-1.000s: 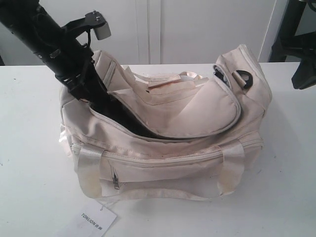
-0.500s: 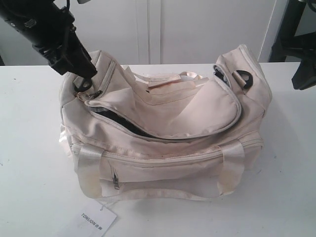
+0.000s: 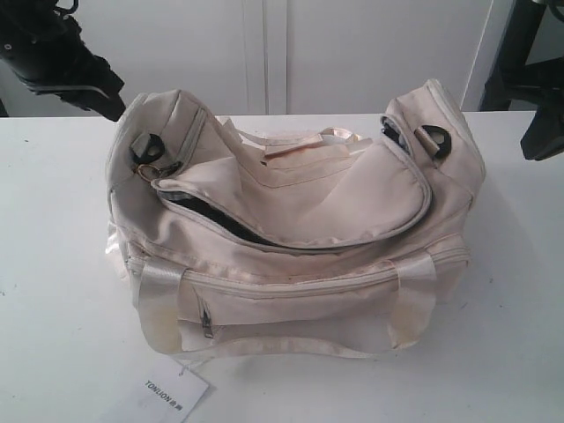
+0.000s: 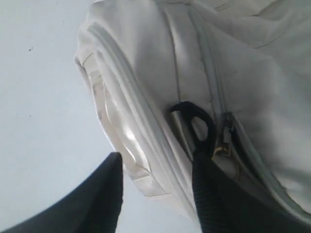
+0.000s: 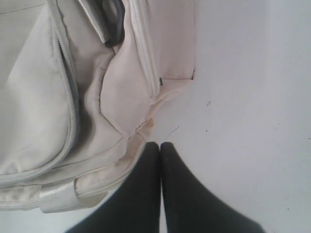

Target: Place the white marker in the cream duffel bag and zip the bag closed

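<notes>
Left claw [image 4: 158, 160]: fingers spread wide, nothing between them. It hangs off the top-left end of the cream duffel bag [image 3: 300, 220], clear of the fabric in the exterior view. Right claw [image 5: 160, 145]: fingers pressed together, holding nothing, over bare surface [image 3: 53, 264] just beside the bag's right end.

Only readable text is on the white paper tag [image 3: 167, 395], lying on the surface at the bag's front-left corner. It reads "TONLION", printed on a slant, followed by small characters too small to read. No other brand or label legible on the bag.

Bag sits on the surface with its long axis running left-right across the exterior view, front pocket facing the camera. Main zipper is part open: a dark curved gap [image 3: 211, 216] shows grey lining from the left end toward the middle, and the top flap is slumped over the right half. Black D-ring [image 4: 194, 121] at the left end, with the zipper pull [image 4: 224, 143] just beside it. Second D-ring [image 3: 436, 137] at the right end. Front pocket pull [image 3: 207, 322] hangs down.

White marker: not visible in any view, so position and heading can't be told.
</notes>
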`<act>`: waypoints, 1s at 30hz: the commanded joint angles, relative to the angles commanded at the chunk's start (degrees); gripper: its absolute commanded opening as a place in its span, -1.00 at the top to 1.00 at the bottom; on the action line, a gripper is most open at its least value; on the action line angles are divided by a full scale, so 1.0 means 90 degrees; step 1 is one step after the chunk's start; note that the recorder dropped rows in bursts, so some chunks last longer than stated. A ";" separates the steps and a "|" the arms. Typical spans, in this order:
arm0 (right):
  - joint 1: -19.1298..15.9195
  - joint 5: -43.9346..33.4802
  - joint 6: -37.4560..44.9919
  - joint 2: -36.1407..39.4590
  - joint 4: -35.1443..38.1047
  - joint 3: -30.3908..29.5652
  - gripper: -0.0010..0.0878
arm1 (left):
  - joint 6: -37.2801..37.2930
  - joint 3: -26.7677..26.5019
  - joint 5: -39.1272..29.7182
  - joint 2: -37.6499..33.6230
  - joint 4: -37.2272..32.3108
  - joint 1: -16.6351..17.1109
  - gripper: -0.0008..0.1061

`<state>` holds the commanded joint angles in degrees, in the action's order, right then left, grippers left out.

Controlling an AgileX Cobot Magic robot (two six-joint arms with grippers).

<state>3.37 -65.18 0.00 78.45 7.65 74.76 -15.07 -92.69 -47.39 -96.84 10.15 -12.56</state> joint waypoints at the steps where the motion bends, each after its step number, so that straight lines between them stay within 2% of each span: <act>1: 0.0000 0.0000 0.0000 0.0000 0.0000 0.0000 0.98 | 0.0053 0.0000 0.0000 -0.0045 0.0052 0.0000 0.05; 4: 0.0000 0.0000 0.0000 0.0000 0.0000 0.0000 0.98 | 0.0066 0.0000 0.0000 -0.0188 0.0360 0.0000 0.05; 16: 0.0000 0.0011 0.0000 0.0000 0.0000 0.0000 0.98 | 0.0317 0.0000 -0.0032 -0.0698 0.0489 -0.0011 0.05; 19: 0.0000 0.0024 0.0000 0.0000 0.0000 0.0000 0.98 | -0.0118 0.0000 -0.0171 -0.0756 0.0849 -0.0011 0.06; 21: 0.0000 0.0121 0.0000 0.0000 0.0000 0.0000 0.98 | -0.0536 0.0000 -0.0237 -0.0756 0.1267 -0.0011 0.18; 24: 0.0000 0.0575 0.0000 0.0000 0.0099 0.0000 0.98 | -0.0536 0.0000 -0.0237 -0.0756 0.1488 -0.0011 0.66; 25: 0.0000 0.0652 0.0000 0.0000 0.0119 0.0000 0.98 | -0.0536 0.0000 -0.0237 -0.0756 0.1501 -0.0011 0.87; 26: 0.0000 0.0700 0.0000 0.0000 0.0247 0.0000 0.98 | -0.0536 0.0000 -0.0237 -0.0756 0.1530 -0.0011 0.99; 28: 0.0000 0.0791 0.0117 0.0000 0.0628 0.0000 0.98 | -0.0548 0.0000 -0.0237 -0.0756 0.1685 -0.0011 0.99; 30: 0.0026 0.0843 0.0941 0.0000 0.1407 0.0000 0.98 | -0.0603 0.0000 -0.0237 -0.0756 0.2076 -0.0011 0.99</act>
<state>3.60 -57.60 8.47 78.45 20.31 74.76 -20.50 -92.69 -49.52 -103.64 28.83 -12.66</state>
